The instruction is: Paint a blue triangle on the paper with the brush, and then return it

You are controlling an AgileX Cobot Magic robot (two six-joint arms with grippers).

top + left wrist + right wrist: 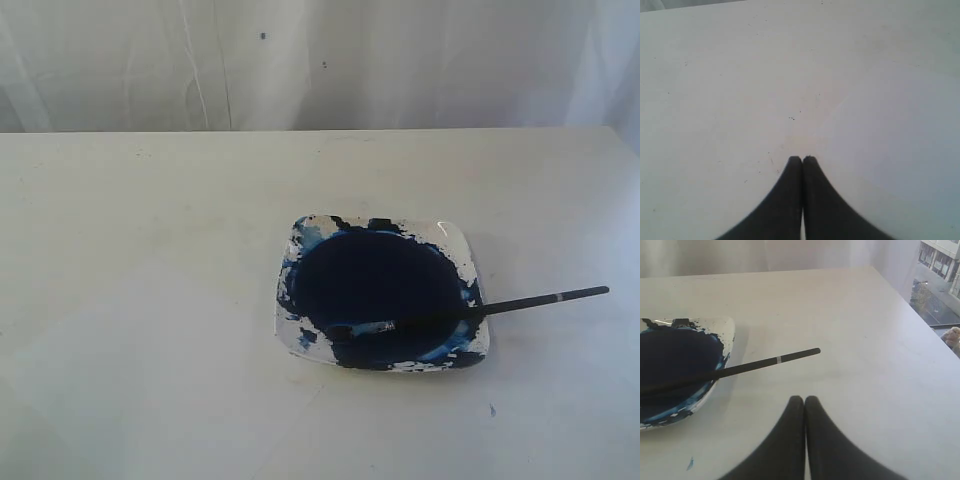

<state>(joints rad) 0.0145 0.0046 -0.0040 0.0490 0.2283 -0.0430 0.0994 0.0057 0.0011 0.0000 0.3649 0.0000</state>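
The brush (540, 300) lies across a square white dish (452, 240) on the white table (150, 250). Its bristles rest in the dish's dark blue paint (375, 280), and its black handle pokes out past the rim. The right claw (804, 399), pressed together and empty, sits near the handle's free end without touching it. The left claw (802, 159), also pressed together, holds nothing.
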